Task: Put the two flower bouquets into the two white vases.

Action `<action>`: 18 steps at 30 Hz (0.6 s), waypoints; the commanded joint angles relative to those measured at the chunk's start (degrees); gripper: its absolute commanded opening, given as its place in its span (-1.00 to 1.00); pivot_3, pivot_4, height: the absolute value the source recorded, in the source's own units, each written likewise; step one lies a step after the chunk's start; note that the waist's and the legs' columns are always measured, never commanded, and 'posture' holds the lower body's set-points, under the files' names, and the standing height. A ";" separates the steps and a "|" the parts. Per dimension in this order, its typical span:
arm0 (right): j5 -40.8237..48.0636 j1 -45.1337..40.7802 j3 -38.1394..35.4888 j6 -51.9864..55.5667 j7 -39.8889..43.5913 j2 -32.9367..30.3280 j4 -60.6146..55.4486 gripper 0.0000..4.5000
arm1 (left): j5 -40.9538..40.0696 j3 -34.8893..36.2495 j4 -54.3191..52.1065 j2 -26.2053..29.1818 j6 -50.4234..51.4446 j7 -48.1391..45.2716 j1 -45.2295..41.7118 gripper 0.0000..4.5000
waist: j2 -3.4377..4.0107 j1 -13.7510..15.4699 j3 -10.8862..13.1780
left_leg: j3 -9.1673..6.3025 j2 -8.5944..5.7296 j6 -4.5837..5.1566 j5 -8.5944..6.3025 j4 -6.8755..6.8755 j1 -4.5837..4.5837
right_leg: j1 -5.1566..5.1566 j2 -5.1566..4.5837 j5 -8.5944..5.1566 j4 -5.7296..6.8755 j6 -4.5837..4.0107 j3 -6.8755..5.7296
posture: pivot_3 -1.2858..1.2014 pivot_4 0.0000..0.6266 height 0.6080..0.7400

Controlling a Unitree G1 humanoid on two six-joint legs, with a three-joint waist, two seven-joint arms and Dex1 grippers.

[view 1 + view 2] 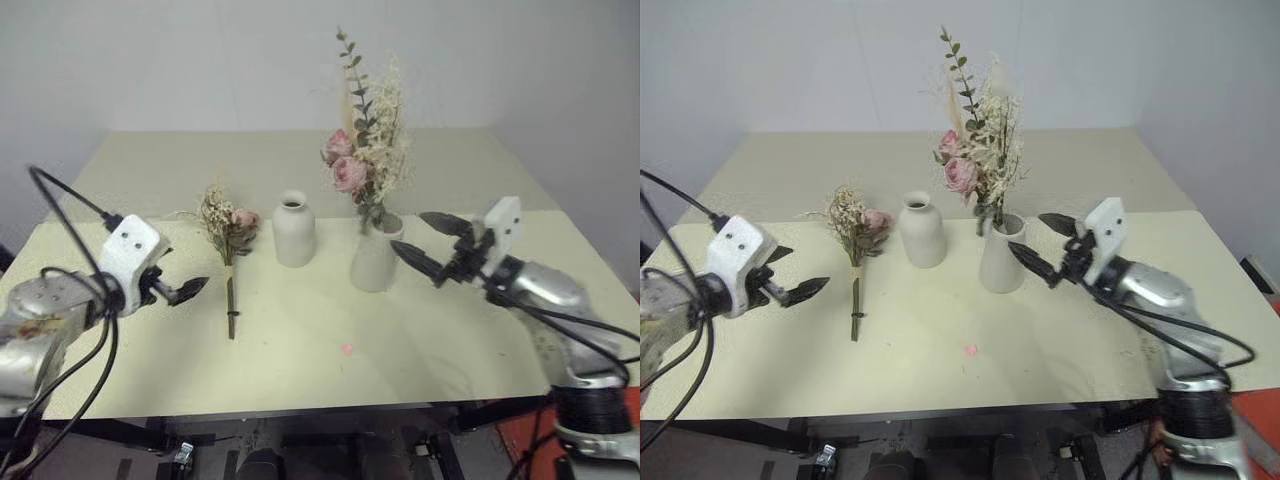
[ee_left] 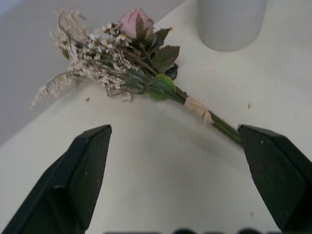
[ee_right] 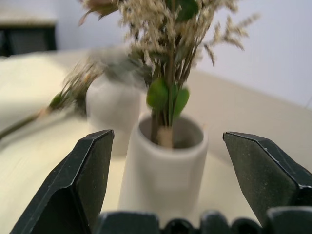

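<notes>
My right gripper (image 1: 428, 246) stands wide open and empty just beside the tall vase (image 1: 376, 255), where one bouquet (image 1: 366, 150) stands upright with its stems inside the mouth. My left gripper (image 1: 172, 283) is also spread wide with nothing in it, and points at the second bouquet (image 1: 228, 245), which lies flat on the table (image 1: 420, 350) with its blooms toward the bottle vase (image 1: 294, 229) and its stems toward me. That vase, between the lying bunch and the tall vase, is empty. I judge one placement done and the second pickup still to come. Next I must bring the left fingers (image 2: 83, 165) over the thin stems near the tie, close there, then stand the bunch up and thread it into the narrow neck.
</notes>
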 commanded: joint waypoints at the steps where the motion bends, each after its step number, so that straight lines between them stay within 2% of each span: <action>1: 3.95 1.95 -4.20 3.84 5.85 -6.79 -5.29 0.89 | -0.73 -2.78 3.72 -2.87 10.55 4.82 -8.24 1.00 | -0.02 0.08 -0.01 | -0.01 0.00 0.00 0.00 0.00 0.02 | 0.06 0.00 0.00 0.01 0.00 0.00 | 0.03 -0.52 1.00; 4: 9.29 4.05 -7.89 7.26 7.51 -9.82 -9.87 0.89 | -1.16 -5.55 10.88 -6.60 16.51 5.84 -16.08 1.00 | -0.14 -0.08 -0.07 | -0.02 -0.03 0.00 0.00 0.01 0.08 | 0.12 0.01 0.00 0.00 0.00 0.03 | 0.03 -0.52 1.00; 7: 9.90 5.68 -8.44 9.38 6.14 -11.49 -14.44 0.89 | -0.07 -8.47 18.01 -8.17 20.10 6.29 -21.32 1.00 | -0.20 -0.71 -0.10 | 0.00 -0.04 0.00 0.00 0.00 0.14 | 0.14 0.03 0.00 0.01 0.00 0.12 | 0.03 -0.52 1.00; 12: 12.37 6.48 -9.95 12.03 1.38 -9.83 -17.98 0.89 | 1.51 -12.52 29.59 -11.27 20.13 6.14 -27.31 1.00 | -0.23 -0.41 -0.11 | 0.01 -0.05 0.00 0.00 0.00 0.19 | 0.14 0.06 0.00 0.03 0.00 0.17 | 0.03 -0.52 1.00; 16: 12.73 7.20 -10.58 13.89 -0.18 -10.54 -18.96 0.89 | 2.27 -15.05 34.11 -12.45 19.14 4.82 -29.46 1.00 | -0.25 -0.02 -0.11 | 0.02 -0.09 0.00 0.00 0.04 0.12 | 0.14 0.01 0.00 0.01 0.00 0.17 | 0.03 -0.52 1.00; 18: 13.71 7.98 -11.61 14.66 -0.22 -10.92 -19.83 0.91 | 2.15 -15.42 35.56 -12.97 19.04 4.18 -29.84 0.82 | -0.25 0.05 -0.11 | 0.01 -0.08 0.00 0.00 0.03 0.08 | 0.12 0.02 0.00 0.02 0.00 0.17 | 0.03 -0.52 1.00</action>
